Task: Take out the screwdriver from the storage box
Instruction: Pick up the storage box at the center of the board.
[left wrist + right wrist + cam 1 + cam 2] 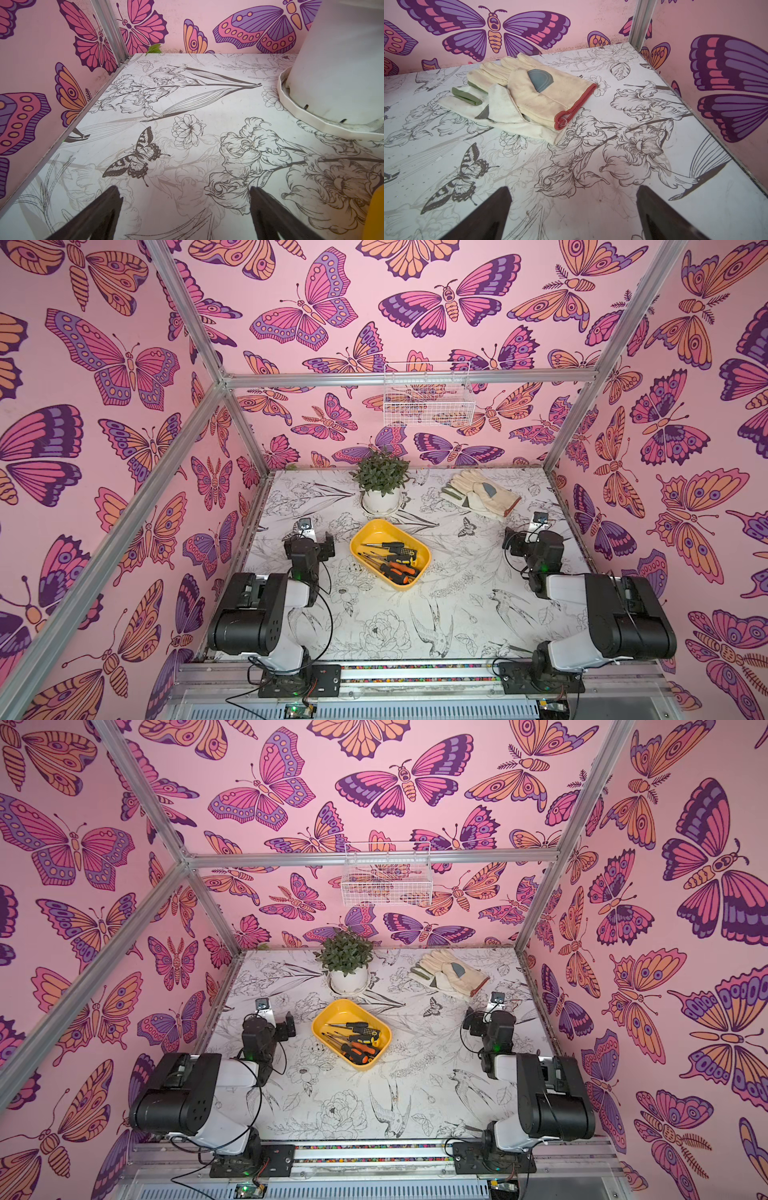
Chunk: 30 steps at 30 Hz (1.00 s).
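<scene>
The yellow storage box (371,529) (333,1012) lies mid-table, with several screwdrivers inside. An orange-and-black screwdriver (398,571) (360,1052) lies nearest the front, and a black-handled one (390,546) sits behind it. My left gripper (311,534) (185,189) hovers left of the box, open, with only bare table between its fingers. A sliver of the storage box (376,214) shows in the left wrist view. On the other side of the box, my right gripper (534,531) (574,189) is open and holds nothing.
A potted plant (380,479) in a white pot (342,62) stands behind the box. Work gloves (480,493) (529,93) lie at the back right. A white wire basket (428,398) hangs on the back wall. Pink walls and metal posts enclose the table.
</scene>
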{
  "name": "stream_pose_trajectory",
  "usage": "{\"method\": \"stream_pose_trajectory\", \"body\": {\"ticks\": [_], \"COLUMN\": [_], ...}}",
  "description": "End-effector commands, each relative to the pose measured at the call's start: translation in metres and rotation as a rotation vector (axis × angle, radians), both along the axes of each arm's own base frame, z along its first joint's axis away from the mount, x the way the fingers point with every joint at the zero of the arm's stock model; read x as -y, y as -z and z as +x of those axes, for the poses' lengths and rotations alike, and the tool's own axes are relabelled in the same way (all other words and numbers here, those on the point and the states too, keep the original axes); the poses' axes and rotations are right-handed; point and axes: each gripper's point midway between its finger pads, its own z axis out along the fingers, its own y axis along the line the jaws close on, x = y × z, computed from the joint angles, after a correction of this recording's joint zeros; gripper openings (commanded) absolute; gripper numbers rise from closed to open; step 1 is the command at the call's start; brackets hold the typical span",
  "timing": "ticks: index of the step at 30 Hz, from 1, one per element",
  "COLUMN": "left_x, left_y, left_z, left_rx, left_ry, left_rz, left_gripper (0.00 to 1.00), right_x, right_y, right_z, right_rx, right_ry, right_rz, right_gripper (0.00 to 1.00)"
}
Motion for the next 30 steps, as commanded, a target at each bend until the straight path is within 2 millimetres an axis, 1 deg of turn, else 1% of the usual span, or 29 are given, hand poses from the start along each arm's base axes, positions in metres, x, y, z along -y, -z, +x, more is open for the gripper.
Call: {"method": "stream_pose_trajectory", "body": {"ticks": [1, 3, 5, 7, 8, 9, 10, 11, 12, 13, 14, 16, 18, 20, 21, 22, 24, 25, 27, 30], "left_x": [-0.001, -0.002, -0.005, -0.003, -0.001, -0.001, 0.0, -0.004, -0.008, -0.01, -0.008, 0.0, 0.009, 0.014, 0.016, 0.022, 0.043, 0.056, 0.076, 0.097], "left_y": [-0.005, -0.007, -0.014, -0.019, -0.023, -0.029, -0.026, -0.03, -0.04, -0.044, -0.047, -0.064, -0.079, -0.099, -0.105, -0.107, -0.115, -0.116, -0.12, -0.118], "left_z": [0.003, 0.001, -0.001, -0.007, -0.009, -0.008, -0.017, -0.02, -0.016, -0.015, -0.016, -0.017, -0.021, -0.031, -0.034, -0.039, -0.041, -0.044, -0.05, -0.06], "left_rx": [0.007, 0.015, 0.025, 0.04, 0.05, 0.072, 0.075, 0.065, 0.059, 0.029, 0.006, 0.028, 0.032, -0.002, -0.03, -0.074, -0.111, -0.149, -0.215, -0.319], "left_ry": [0.007, -0.007, -0.053, -0.058, -0.06, -0.073, -0.077, -0.142, -0.208, -0.239, -0.252, -0.257, -0.266, -0.298, -0.304, -0.277, -0.163, -0.098, -0.005, 0.062], "left_rz": [-0.019, -0.01, 0.02, 0.024, 0.037, 0.047, 0.091, 0.138, 0.15, 0.165, 0.189, 0.213, 0.203, 0.127, 0.091, 0.064, -0.018, -0.064, -0.147, -0.26], "left_gripper": [1.0, 1.0, 1.0, 1.0, 1.0, 1.0, 1.0, 1.0, 1.0, 1.0, 1.0, 1.0, 1.0, 1.0, 1.0, 1.0, 1.0, 1.0, 1.0, 1.0], "right_x": [0.001, 0.001, 0.001, 0.011, 0.02, 0.021, 0.023, 0.027, 0.028, 0.029, 0.029, 0.027, 0.022, 0.014, 0.01, 0.003, -0.013, -0.023, -0.042, -0.065], "right_y": [-0.004, -0.004, -0.005, -0.009, -0.013, -0.015, -0.018, -0.023, -0.03, -0.038, -0.046, -0.062, -0.073, -0.083, -0.087, -0.091, -0.096, -0.099, -0.105, -0.115], "right_z": [0.004, 0.004, 0.003, 0.002, 0.0, -0.001, -0.002, -0.002, -0.003, -0.005, -0.007, -0.01, -0.013, -0.017, -0.019, -0.02, -0.024, -0.026, -0.033, -0.043], "right_rx": [0.012, 0.012, 0.016, 0.025, 0.029, 0.02, 0.018, 0.021, 0.022, 0.017, 0.007, -0.004, -0.033, -0.074, -0.095, -0.125, -0.189, -0.213, -0.24, -0.263], "right_ry": [0.008, 0.008, 0.008, 0.068, 0.126, 0.135, 0.148, 0.168, 0.178, 0.18, 0.18, 0.185, 0.171, 0.143, 0.13, 0.096, 0.017, -0.028, -0.089, -0.142], "right_rz": [0.0, -0.001, -0.001, 0.002, 0.006, 0.002, 0.003, 0.001, -0.001, -0.005, -0.005, 0.029, 0.068, 0.098, 0.117, 0.13, 0.154, 0.153, 0.113, 0.046], "right_gripper": [0.99, 0.99, 0.99, 0.99, 0.99, 0.99, 0.99, 0.99, 0.99, 0.99, 0.99, 0.99, 0.99, 0.99, 0.99, 0.99, 0.99, 0.99, 0.99, 0.99]}}
